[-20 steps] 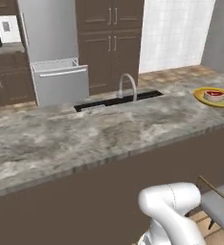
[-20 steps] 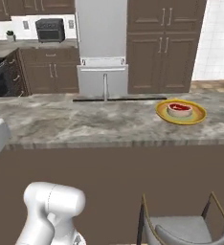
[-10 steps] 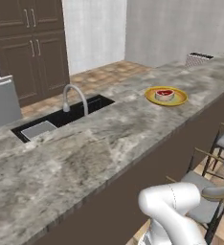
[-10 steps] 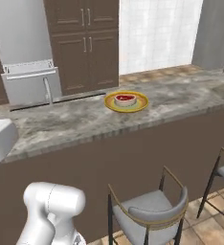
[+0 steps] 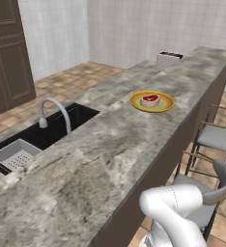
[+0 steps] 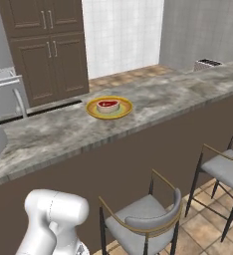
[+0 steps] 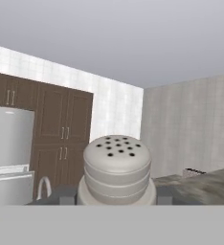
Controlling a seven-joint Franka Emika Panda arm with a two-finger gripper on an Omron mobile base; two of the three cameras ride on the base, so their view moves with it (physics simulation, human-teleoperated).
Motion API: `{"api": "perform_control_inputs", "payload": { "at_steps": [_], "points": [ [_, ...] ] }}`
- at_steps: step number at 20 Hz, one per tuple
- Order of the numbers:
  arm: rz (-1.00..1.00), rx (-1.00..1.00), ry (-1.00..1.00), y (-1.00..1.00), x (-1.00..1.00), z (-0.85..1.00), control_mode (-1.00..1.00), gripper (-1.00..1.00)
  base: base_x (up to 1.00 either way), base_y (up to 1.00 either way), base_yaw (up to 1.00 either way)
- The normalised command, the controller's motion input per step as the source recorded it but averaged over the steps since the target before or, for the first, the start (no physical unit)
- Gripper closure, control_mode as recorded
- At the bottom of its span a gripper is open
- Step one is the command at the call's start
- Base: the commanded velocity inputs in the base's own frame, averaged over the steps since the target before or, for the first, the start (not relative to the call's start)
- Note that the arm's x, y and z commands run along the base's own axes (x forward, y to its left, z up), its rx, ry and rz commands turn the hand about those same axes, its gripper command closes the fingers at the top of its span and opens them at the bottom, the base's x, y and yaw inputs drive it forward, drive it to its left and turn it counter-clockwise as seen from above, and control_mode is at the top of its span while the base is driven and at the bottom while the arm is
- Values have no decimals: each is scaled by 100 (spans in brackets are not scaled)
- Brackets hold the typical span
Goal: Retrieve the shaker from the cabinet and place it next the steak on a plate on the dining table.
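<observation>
In the hand view the claw (image 7: 117, 195) is pinching the shaker (image 7: 117, 168), its dark tips pressing against either side of the pale ridged body, the perforated cap facing the camera. The base views are showing the worktop (image 5: 100, 159): the steak (image 5: 150, 100) is sitting on the yellow plate (image 5: 164, 105), with a sink (image 5: 47, 130), faucet (image 5: 54, 112) and toaster (image 5: 169, 59) alongside, and bar stools (image 6: 143, 219) standing below.

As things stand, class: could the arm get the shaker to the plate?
Probably yes. The shaker sits in the gripper, the arm is holding it up above the table top, and the plate lies on it.
</observation>
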Motion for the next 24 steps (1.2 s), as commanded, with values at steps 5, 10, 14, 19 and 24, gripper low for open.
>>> {"api": "perform_control_inputs", "payload": {
  "at_steps": [5, 10, 14, 19, 24],
  "points": [
    [0, 0, 0, 0, 0, 0, 100, 100, 100, 5, -4],
    [0, 0, 0, 0, 0, 0, 100, 100, 100, 0, 0],
    [0, 0, 10, 0, 75, 0, -100, 100, 25, 0, 0],
    [0, 0, 20, -1, 100, 0, -100, 100, 0, 0, 0],
    [0, 0, 17, -10, 100, 0, -100, 100, 0, 0, 0]
  ]
}}
